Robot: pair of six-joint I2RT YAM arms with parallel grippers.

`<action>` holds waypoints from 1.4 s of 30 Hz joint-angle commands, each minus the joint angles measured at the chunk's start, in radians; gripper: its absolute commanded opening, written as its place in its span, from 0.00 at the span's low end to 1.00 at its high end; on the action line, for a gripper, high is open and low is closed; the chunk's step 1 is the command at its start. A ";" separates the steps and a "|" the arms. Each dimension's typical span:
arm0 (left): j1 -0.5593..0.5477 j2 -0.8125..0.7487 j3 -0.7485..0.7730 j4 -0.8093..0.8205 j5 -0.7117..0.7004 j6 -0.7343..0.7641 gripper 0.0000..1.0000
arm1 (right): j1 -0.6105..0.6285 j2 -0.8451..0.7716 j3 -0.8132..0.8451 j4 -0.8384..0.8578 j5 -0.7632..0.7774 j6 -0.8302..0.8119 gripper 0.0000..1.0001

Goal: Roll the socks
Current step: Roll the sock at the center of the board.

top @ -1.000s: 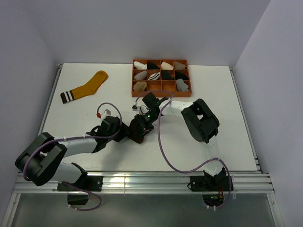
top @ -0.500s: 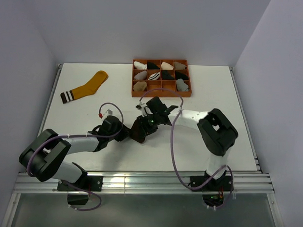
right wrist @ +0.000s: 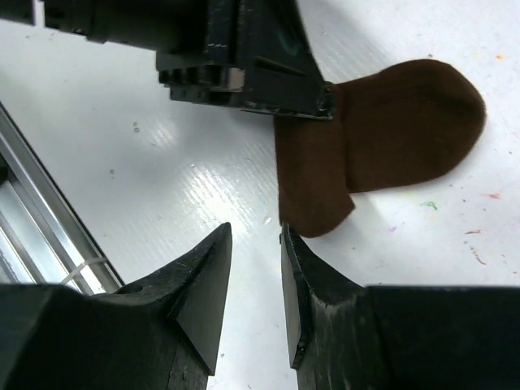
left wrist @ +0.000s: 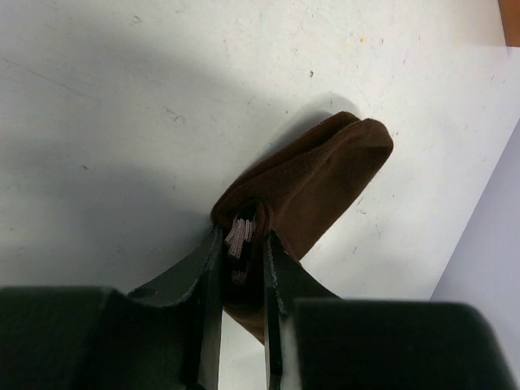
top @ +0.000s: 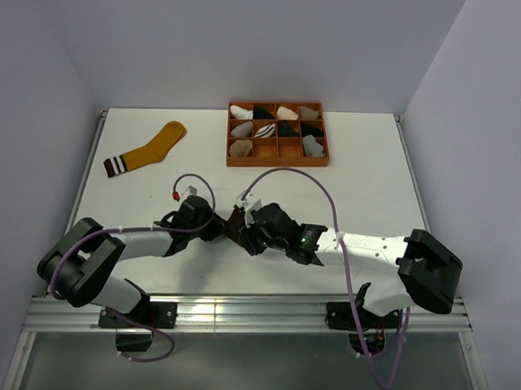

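Observation:
A dark brown sock (left wrist: 321, 175) lies folded over on the white table (top: 372, 182), near the middle. My left gripper (left wrist: 242, 244) is shut on its cuff, with fabric bunched between the fingers. In the top view this sock (top: 237, 217) is mostly hidden between the two grippers. My right gripper (right wrist: 256, 244) stands open just short of the sock's folded edge (right wrist: 313, 203), nothing between its fingers. It faces the left gripper (right wrist: 244, 57) across the sock. A mustard-yellow sock (top: 148, 148) with a striped cuff lies flat at the far left.
An orange divided tray (top: 277, 163) holding several small sock bundles stands at the back centre. The right arm (top: 370, 248) stretches low across the near right of the table. A metal rail (top: 239, 310) runs along the near edge.
The right arm swung from the far side of the brown sock round to the near right, letting go and opening its jaws. The left gripper closed on the sock's cuff.

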State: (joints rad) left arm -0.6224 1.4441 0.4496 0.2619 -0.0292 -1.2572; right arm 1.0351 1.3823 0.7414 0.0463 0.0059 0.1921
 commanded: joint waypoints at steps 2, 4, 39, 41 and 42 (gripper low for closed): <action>-0.002 0.050 0.000 -0.155 0.005 0.038 0.00 | 0.035 0.010 -0.014 0.095 0.072 -0.008 0.38; -0.002 0.048 0.003 -0.156 0.005 0.039 0.00 | 0.042 0.036 -0.013 0.112 0.075 -0.010 0.38; -0.003 0.041 0.037 -0.167 0.046 0.088 0.00 | 0.045 0.302 0.095 0.127 0.213 -0.071 0.51; -0.003 0.045 0.040 -0.161 0.055 0.093 0.00 | 0.045 0.307 0.092 0.142 0.213 -0.086 0.53; -0.003 0.050 0.041 -0.161 0.058 0.099 0.00 | 0.046 0.311 0.095 0.144 0.213 -0.092 0.53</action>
State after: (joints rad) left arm -0.6212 1.4578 0.4915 0.2111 -0.0097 -1.2106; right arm 1.0740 1.6737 0.8062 0.1368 0.2161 0.1284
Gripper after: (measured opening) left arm 0.233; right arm 0.529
